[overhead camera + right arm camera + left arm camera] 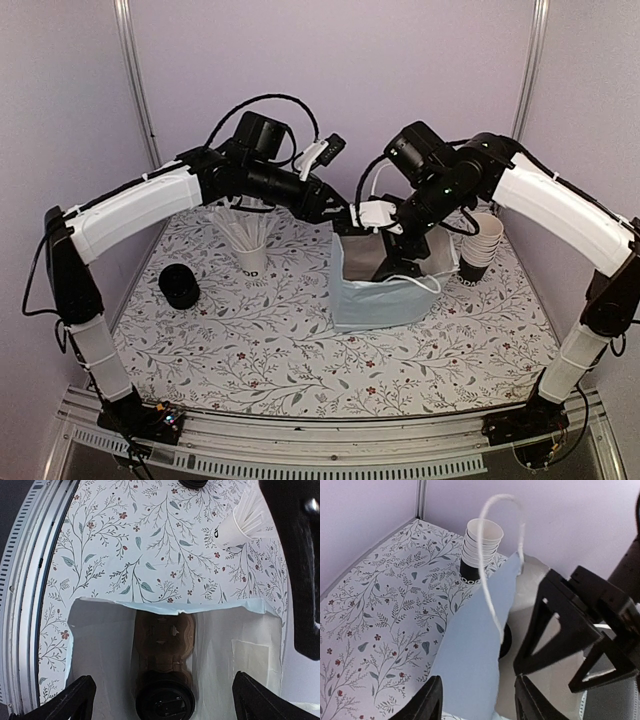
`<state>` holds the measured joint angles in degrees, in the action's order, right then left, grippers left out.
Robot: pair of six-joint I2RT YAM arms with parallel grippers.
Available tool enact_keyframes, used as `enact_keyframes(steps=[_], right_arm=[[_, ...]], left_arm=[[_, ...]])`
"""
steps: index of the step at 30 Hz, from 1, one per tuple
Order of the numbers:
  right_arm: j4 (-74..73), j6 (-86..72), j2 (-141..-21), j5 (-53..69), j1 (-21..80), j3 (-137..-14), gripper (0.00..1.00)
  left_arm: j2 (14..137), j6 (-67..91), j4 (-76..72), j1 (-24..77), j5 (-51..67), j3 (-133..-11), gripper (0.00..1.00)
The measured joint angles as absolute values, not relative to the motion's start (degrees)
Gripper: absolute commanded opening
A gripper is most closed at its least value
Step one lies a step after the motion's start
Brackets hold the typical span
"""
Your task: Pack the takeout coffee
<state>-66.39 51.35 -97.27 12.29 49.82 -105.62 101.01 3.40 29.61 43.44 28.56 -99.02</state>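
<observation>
Where the pale blue bag (375, 300) stands on the table (280, 370), the brown carrier (162, 632) lies on its floor with a lidded black cup (165, 705) in one hole; the right pincer (164, 676) hangs wide apart above them, the left pincer (479, 680) spread astride the bag's far rim.

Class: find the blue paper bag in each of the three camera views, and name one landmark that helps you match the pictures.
Top external: bag stands just right of centre.
Left wrist: bag at bottom centre, its blue side facing the camera and a white handle loop rising above.
Right wrist: bag seen from above, its open mouth filling the lower half.
Landmark: the floral table cover lies under it in all three.
</observation>
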Motion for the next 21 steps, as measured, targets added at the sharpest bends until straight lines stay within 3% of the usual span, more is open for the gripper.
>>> enact_keyframes(steps=[14,16,21], right_arm=[[-64.9,52.5,-92.4,7.4,49.8,-105.7,0.99],[-64.6,52.7,-91.9,6.7,49.8,-105.7,0.99],[-64.2,53.4,-91.4,5.3,49.8,-106.1,0.99]], left_arm=[[113.0,-0.1,34.4,43.7,29.5,-111.3,0.35],[113.0,-0.2,34.7,43.8,29.6,-111.3,0.36],[112.1,-0.3,33.8,44.2,29.0,-110.0,0.51]])
